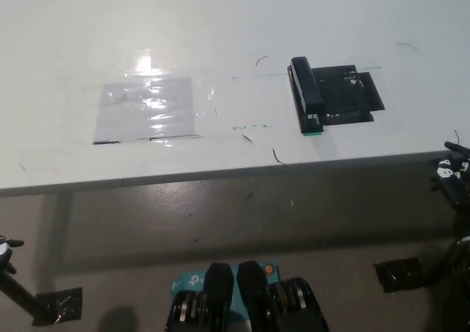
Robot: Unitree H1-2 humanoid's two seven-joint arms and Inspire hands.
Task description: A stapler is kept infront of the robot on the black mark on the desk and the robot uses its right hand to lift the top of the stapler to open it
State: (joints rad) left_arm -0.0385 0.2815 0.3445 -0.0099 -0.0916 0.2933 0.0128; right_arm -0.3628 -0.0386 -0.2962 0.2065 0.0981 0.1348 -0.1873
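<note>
A black stapler lies closed on the white desk, right of the middle. It runs along the left side of a black mark taped to the desk. Part of my black right hand shows at the picture's right edge, just below the desk's front edge. It is well to the right of the stapler and nearer to me, touching nothing. Only a sliver of my left hand shows at the lower left edge, below the desk.
A clear, shiny taped sheet lies on the desk's left half. The desk's front edge runs across the picture. Below it is grey floor with black tape patches.
</note>
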